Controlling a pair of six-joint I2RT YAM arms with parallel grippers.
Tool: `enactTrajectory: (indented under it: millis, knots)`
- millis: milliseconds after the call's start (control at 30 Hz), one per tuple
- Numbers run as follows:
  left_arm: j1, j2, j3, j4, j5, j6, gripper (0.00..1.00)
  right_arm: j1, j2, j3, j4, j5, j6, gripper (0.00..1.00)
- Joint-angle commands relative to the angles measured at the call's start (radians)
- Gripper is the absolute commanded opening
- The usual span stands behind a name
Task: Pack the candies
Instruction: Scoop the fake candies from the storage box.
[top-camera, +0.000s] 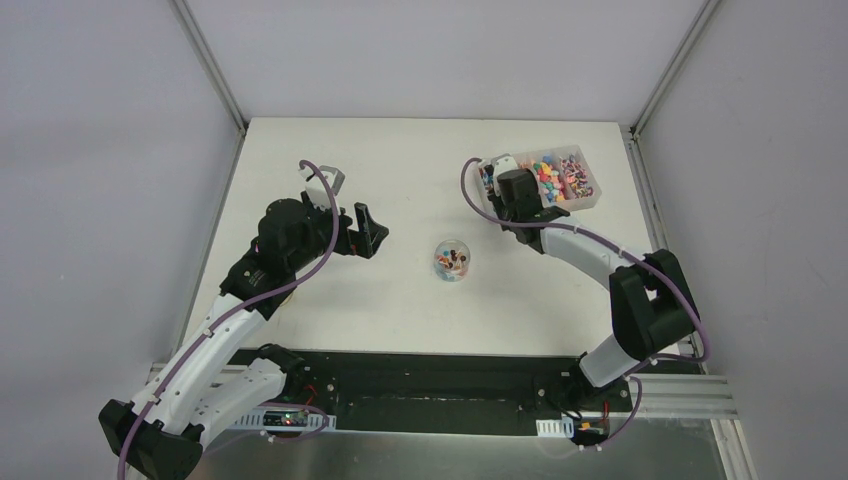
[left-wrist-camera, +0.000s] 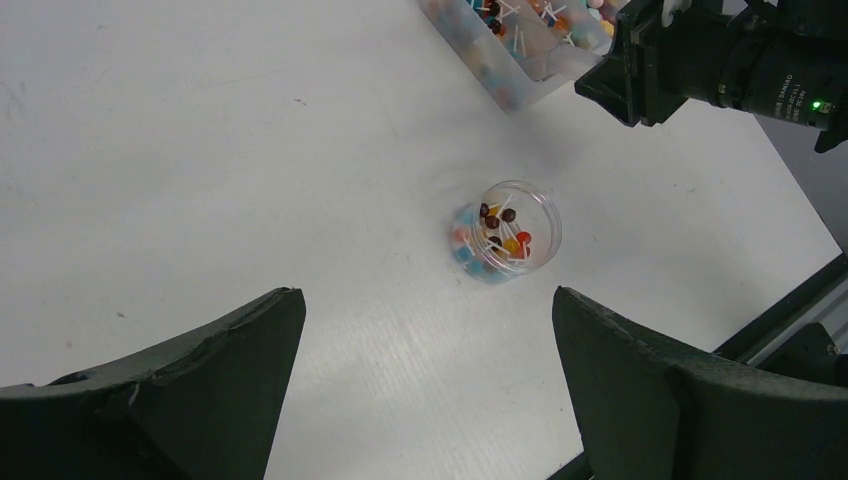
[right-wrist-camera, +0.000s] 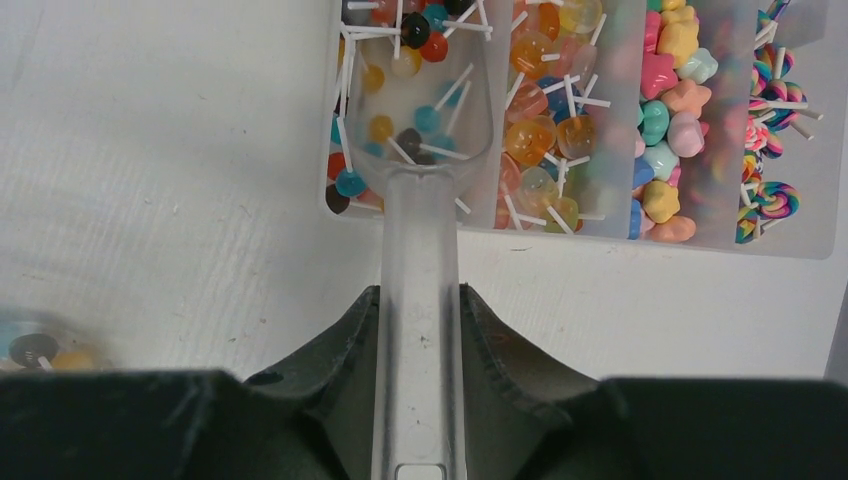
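Gripping scoop (right-wrist-camera: 418, 200) (right tool (right-wrist-camera: 418, 335)) over candies (right-wrist-camera: 545, 140)

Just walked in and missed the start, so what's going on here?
The right tool is shut on the handle of a clear scoop, whose bowl is at the end compartment of the divided box, among lollipop-style candies. The left tool hangs open and empty above the table, facing a small clear jar that already holds a few candies.
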Motion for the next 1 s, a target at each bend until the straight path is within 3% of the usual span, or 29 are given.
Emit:
enactTrajectory:
  millis: [0,967]
  knots:
    - [-0.012,-0.008,-0.005,0.019,-0.022,0.019,0.99,-0.009,-0.029,-0.041,0.090,-0.034,0.028,0.00]
    - [-0.012,0.009,-0.005,0.017,-0.025,0.019,0.99,-0.033,-0.229,-0.281,0.369,-0.074,0.005,0.00]
